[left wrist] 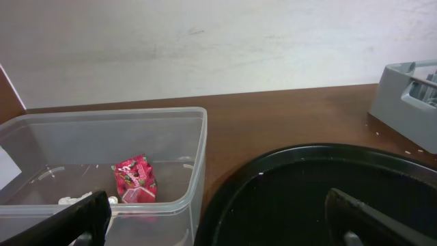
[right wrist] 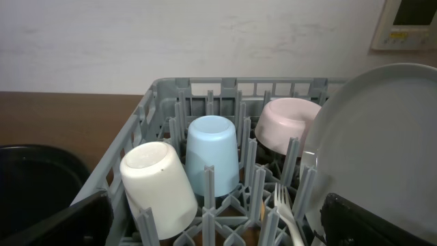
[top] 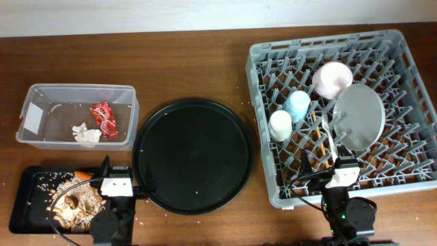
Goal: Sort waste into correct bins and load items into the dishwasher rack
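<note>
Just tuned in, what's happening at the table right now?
Neither arm holds anything; the left gripper and right gripper are open near the front edge. The napkin and wrapper lie in the clear tub, the carrot and scraps in the black bin. The cream cup, blue cup, bowl, plate and fork sit in the rack. The round tray holds only specks.

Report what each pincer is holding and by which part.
Nothing is held. The left pincer is open and empty; the right pincer is open and empty over the dishwasher rack.
</note>
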